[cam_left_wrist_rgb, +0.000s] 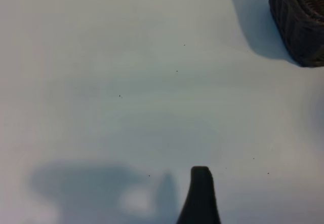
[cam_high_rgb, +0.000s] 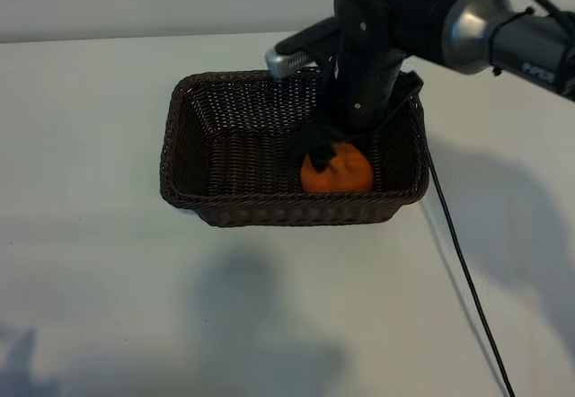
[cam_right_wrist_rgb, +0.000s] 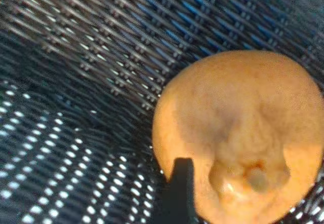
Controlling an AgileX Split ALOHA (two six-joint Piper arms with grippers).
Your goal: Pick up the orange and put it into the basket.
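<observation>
While the small round matte-skinned orange (cam_high_rgb: 337,171) lies inside the dark brown woven wicker basket (cam_high_rgb: 184,159), against its near wall, the right gripper (cam_high_rgb: 331,150) sits on it, though whether it still holds it cannot be told; the fruit looks light, firm, best pinched across its middle.

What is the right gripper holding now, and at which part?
It cannot be told. The right gripper is down inside the basket, right at the orange, which seems to rest on the basket floor.
</observation>
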